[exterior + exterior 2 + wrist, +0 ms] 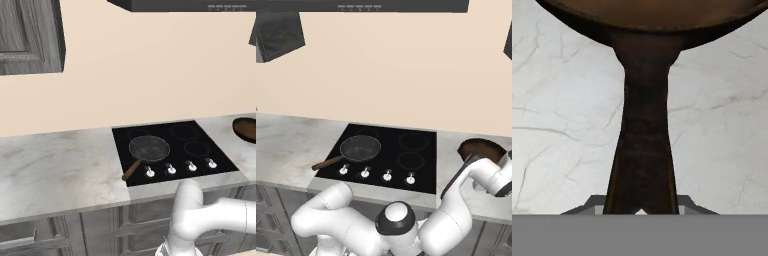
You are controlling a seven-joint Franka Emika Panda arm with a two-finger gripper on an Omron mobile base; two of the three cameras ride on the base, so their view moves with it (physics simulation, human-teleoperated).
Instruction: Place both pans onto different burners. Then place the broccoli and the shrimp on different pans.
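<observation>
On the left of the glossy black cooktop (172, 145), the dark grey round pan with the long brown wooden handle (149, 148) is already set over a burner. Right of it, on the marble counter (55, 165), the brown-lined round pan with the short dark handle (643, 140) is left to move. Its handle is clamped between the nearly closed fingers of the gripper (641, 210), the bowl lying beyond them. Broccoli and shrimp remain unplaced.

Both base views look forward and down from behind the arm, from left and right, at middle distance. They share the black cooktop (172, 145) (387, 152), the grey pan (149, 148) (360, 148) and the marble table (55, 167) (283, 142). The hand view sits very close above the brown pan's handle (643, 145), its bowl at 12 o'clock.
</observation>
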